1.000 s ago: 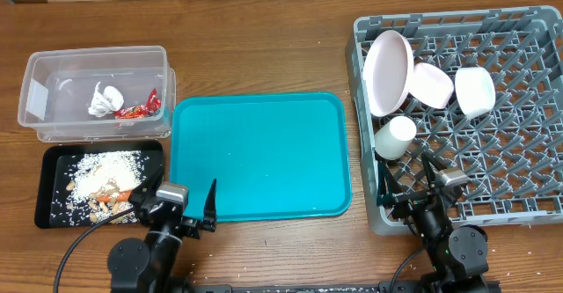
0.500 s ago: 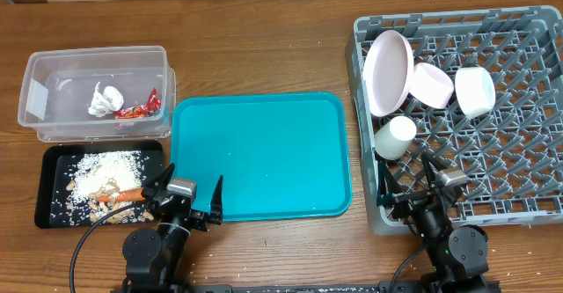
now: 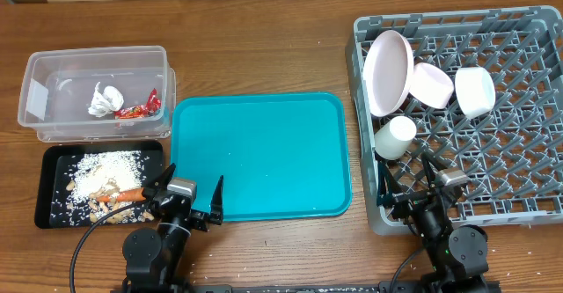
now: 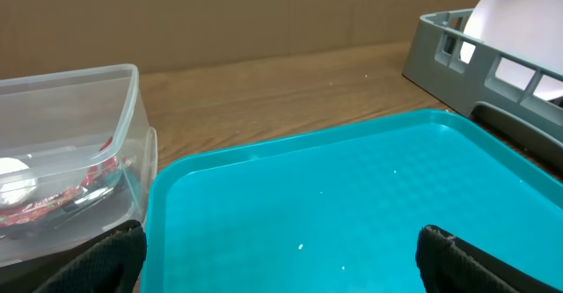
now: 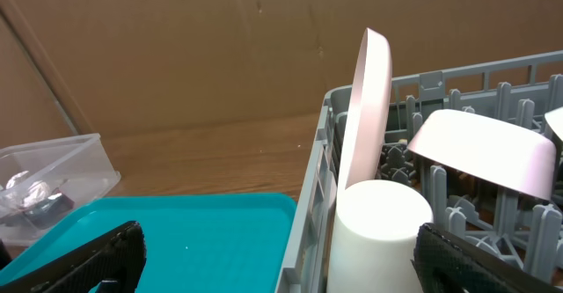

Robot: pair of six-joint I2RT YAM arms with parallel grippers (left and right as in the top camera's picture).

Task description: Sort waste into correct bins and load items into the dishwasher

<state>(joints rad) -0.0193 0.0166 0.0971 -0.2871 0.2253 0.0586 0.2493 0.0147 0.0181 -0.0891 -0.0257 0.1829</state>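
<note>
The teal tray (image 3: 259, 157) lies bare mid-table; it also shows in the left wrist view (image 4: 334, 205) and right wrist view (image 5: 167, 231). The grey dish rack (image 3: 528, 143) holds a pink plate (image 3: 388, 71), a pink bowl (image 3: 431, 84), a white bowl (image 3: 475, 91) and a white cup (image 3: 395, 137). The clear bin (image 3: 53, 91) holds a crumpled white tissue (image 3: 105, 99) and a red wrapper (image 3: 139, 109). The black tray (image 3: 53, 165) holds rice and food scraps. My left gripper (image 3: 187, 196) is open and empty at the teal tray's front left corner. My right gripper (image 3: 410, 180) is open and empty at the rack's front left corner.
The wooden table (image 3: 264, 47) stretches behind the teal tray. A cardboard wall (image 5: 176, 47) stands at the back. In the right wrist view the plate (image 5: 365, 108), cup (image 5: 378, 231) and pink bowl (image 5: 484, 152) stand close ahead.
The left arm shifted slightly right and back over the first half second, then held still. The right arm has not moved.
</note>
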